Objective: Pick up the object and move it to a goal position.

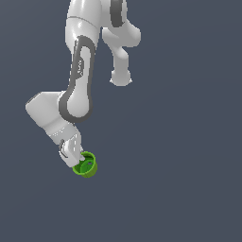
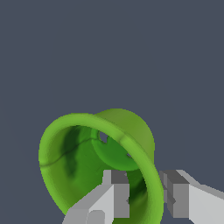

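The green cup [image 2: 94, 162] sits right at my end effector [image 2: 146, 197]: one finger [image 2: 114, 192] reaches inside its mouth, the other stands just outside, and the thick rim runs between them, so I judge I am pinching the cup wall, with its open mouth turned toward my wrist. In the exterior view the cup [image 1: 86, 165] hangs at the fingertips, low on that view's left. No goal marker shows, pad contact is hidden, and whether the cup touches the surface [image 1: 179, 189] is unclear.
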Controlling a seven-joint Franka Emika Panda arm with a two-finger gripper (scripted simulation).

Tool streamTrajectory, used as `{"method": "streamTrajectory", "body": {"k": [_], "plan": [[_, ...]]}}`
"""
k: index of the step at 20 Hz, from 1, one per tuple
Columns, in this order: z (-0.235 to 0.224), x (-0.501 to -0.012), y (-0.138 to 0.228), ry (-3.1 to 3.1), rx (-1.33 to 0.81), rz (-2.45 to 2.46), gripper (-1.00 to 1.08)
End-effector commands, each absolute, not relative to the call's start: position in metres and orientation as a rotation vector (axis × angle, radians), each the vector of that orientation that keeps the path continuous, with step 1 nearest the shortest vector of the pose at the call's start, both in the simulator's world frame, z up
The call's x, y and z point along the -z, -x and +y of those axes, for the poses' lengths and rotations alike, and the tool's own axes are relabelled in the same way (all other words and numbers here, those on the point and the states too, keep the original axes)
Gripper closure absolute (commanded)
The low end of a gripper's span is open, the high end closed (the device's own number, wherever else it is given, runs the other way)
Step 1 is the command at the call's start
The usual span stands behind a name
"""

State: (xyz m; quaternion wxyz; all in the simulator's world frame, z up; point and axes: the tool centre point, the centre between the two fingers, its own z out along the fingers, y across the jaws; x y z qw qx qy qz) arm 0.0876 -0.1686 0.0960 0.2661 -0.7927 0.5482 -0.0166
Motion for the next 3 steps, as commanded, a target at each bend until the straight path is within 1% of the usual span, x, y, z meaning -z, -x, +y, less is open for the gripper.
{"method": "streamTrajectory", "body": {"k": [1,3], "plan": [[-0.1698,-0.0978,-0.0902,2.14,0.048,1.478,1.08],[-0.1697,-0.0979,-0.0903,2.139,0.048,1.478,1.08]]}}
